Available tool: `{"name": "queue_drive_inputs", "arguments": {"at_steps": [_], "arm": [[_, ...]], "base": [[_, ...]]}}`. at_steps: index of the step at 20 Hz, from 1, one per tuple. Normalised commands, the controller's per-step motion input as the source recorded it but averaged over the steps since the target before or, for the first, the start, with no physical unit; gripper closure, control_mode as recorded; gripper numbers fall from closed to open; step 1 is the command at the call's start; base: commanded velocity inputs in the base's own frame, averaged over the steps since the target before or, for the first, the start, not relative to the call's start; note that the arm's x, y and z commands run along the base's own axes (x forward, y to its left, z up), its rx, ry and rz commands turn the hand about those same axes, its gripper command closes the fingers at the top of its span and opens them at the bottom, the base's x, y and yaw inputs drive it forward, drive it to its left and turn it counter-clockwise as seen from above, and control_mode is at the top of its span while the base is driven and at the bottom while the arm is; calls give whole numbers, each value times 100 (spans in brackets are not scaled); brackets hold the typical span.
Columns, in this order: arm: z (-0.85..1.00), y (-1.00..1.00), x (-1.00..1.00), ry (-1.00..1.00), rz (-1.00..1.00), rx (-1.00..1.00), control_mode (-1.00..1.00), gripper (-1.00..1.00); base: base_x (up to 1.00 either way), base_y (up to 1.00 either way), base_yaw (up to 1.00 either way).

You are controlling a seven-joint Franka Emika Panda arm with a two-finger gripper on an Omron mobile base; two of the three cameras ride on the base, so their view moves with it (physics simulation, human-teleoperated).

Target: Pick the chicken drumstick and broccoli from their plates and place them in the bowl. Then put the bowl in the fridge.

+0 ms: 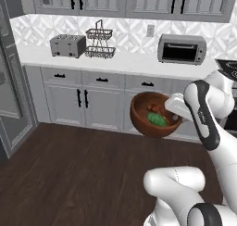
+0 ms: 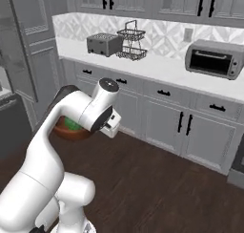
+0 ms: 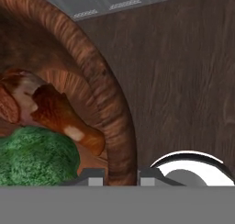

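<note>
The reddish-brown wooden bowl (image 1: 141, 121) hangs in the air above the dark wood floor, tilted toward the camera, in front of the lower cabinets. My gripper (image 3: 121, 178) is shut on the bowl's rim (image 3: 112, 122), one finger inside and one outside. Inside the bowl lie the green broccoli (image 1: 157, 119) (image 3: 34, 156) and the chicken drumstick (image 3: 55, 113) beside it. In the right base view the bowl (image 2: 71, 132) and a bit of broccoli (image 2: 72, 124) peek out behind my arm. The fridge door (image 1: 9, 81) stands at the far left. The plates are out of view.
Grey lower cabinets (image 1: 83, 100) with black handles run behind the bowl. On the white counter (image 1: 129, 63) stand a toaster (image 1: 67, 45), a wire basket rack (image 1: 99, 40) and a toaster oven (image 1: 181, 49). Dark wood floor (image 1: 69, 174) lies open below and to the left.
</note>
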Motion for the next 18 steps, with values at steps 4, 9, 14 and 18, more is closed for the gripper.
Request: {"name": "queue_drive_inputs", "arguments": {"at_steps": [4,9,14,18], "arm": [[0,0,0,0,0,0,100,100],[0,0,0,0,0,0,100,100],[0,0,0,0,0,0,100,100],[0,0,0,0,0,0,100,100]], "base": [[100,81,36],[83,67,46],[57,1,73],[60,-57,57]]}}
